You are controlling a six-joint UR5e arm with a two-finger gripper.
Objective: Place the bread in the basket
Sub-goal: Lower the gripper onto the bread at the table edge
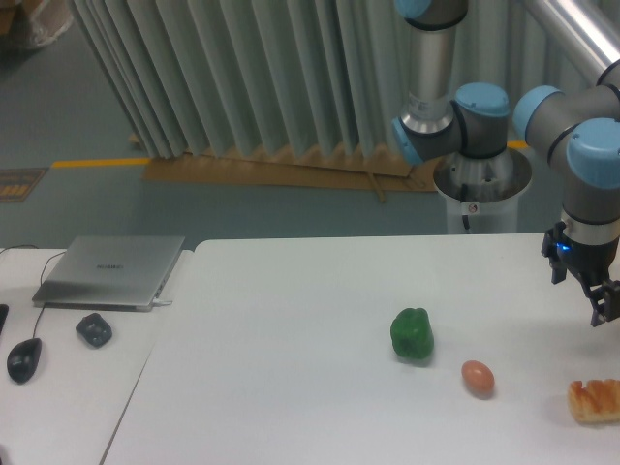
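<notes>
A gripper [608, 308], its opening impossible to judge at the frame's right edge, hangs above the bread [595, 400] lying near the table's [291, 320] right edge. An egg [478, 378] and green pepper [413, 335] lie to the left; a laptop [111, 270] and mouse [24, 359] sit on the adjoining desk.

A robotics lab: a grey-and-blue jointed robot arm [484, 116] stands at the white worktop's [291, 320] far right edge, with a closed silver laptop [111, 271] and black computer mouse [23, 359] near its left edge.
</notes>
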